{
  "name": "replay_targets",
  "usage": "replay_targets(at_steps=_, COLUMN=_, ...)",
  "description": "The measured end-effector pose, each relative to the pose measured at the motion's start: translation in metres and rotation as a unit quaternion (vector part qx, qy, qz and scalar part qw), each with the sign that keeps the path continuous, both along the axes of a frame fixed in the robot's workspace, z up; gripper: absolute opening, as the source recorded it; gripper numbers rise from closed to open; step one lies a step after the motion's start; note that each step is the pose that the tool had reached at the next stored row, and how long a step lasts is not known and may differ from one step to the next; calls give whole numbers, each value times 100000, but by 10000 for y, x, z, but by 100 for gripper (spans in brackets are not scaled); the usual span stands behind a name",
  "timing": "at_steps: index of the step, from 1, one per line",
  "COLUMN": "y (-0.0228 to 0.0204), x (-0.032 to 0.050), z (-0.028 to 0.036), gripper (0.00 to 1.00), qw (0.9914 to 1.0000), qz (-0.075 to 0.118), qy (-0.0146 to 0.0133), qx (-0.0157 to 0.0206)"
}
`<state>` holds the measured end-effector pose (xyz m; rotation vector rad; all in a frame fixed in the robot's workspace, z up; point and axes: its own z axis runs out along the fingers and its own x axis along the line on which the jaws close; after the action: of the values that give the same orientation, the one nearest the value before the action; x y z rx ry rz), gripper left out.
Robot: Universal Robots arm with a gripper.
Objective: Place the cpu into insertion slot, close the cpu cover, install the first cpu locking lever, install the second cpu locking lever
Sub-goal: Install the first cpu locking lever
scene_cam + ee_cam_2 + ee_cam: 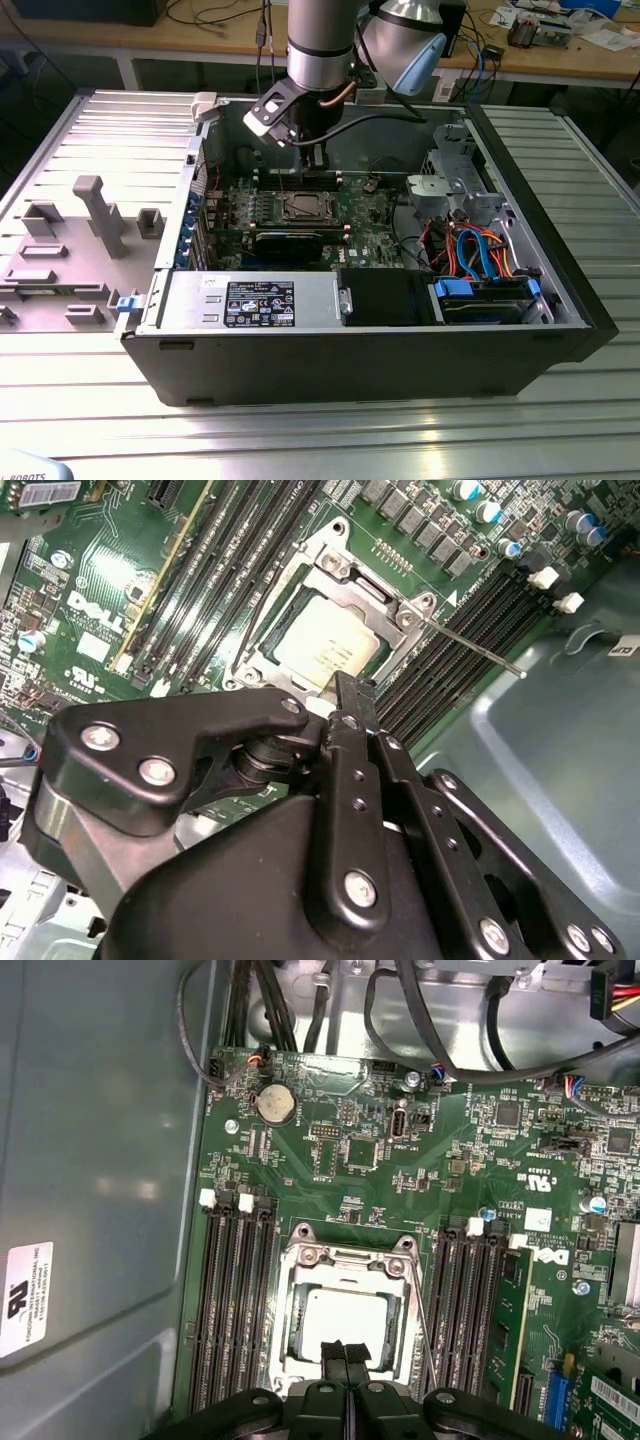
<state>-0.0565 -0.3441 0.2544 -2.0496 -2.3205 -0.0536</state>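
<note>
Black fingers of the pincer are pressed together, tip against tip, with nothing between them. In both wrist views the tips sit over the near edge of the cpu; whether they touch it cannot be told. In the exterior view the pincer hangs inside the open computer case, above the board.

Around the pincer:
- The green motherboard lies underneath.
- Black memory slots flank the socket on both sides of the tips; one green memory module stands in the outer slot on one side.
- A thin locking lever angles away from a socket corner and out over the slots, beyond the tips.
- A coin cell and black cables lie further off, past the socket. The grey case wall runs alongside.
- Nothing stands between the tips and the chip.

The cpu is a flat square with a dull silver top, seated in the socket directly under the tips. The cpu cover, a silver metal frame, lies flat around it, the chip showing through its window.
</note>
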Motion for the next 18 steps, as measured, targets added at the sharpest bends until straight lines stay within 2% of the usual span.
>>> replay_targets(at_steps=2, y=0, x=0, z=0, gripper=11, qw=99999, qz=326, qy=0, qx=-1)
replay_targets(at_steps=3, y=0, x=-1, z=0, gripper=11, qw=99993, qz=1222, qy=2, qx=0)
replay_targets(at_steps=5, y=0, x=-2, z=0, gripper=11, qw=99937, qz=3552, qy=1, qx=0)
replay_targets(at_steps=7, y=0, x=-2, z=1, gripper=11, qw=99835, qz=5742, qy=-4, qx=3)
replay_targets(at_steps=8, y=0, x=-2, z=8, gripper=11, qw=99824, qz=5925, qy=-3, qx=0)
replay_targets(at_steps=9, y=1, x=-2, z=29, gripper=11, qw=99820, qz=6005, qy=0, qx=4)
replay_targets(at_steps=11, y=0, x=-2, z=117, gripper=11, qw=99806, qz=6223, qy=-1, qx=-5)
replay_targets(at_steps=12, y=0, x=-6, z=119, gripper=11, qw=99781, qz=6610, qy=-63, qx=10)
replay_targets(at_steps=13, y=0, x=-7, z=121, gripper=11, qw=99691, qz=7859, qy=-63, qx=-2)
replay_targets(at_steps=14, y=0, x=-7, z=121, gripper=11, qw=99513, qz=9859, qy=-59, qx=-6)
replay_targets(at_steps=16, y=0, x=-7, z=120, gripper=11, qw=99297, qz=11839, qy=-67, qx=1)
replay_targets(at_steps=17, y=0, x=-7, z=121, gripper=11, qw=99100, qz=13383, qy=-62, qx=0)
replay_targets(at_steps=18, y=0, x=-7, z=121, gripper=11, qw=98970, qz=14317, qy=-61, qx=-1)
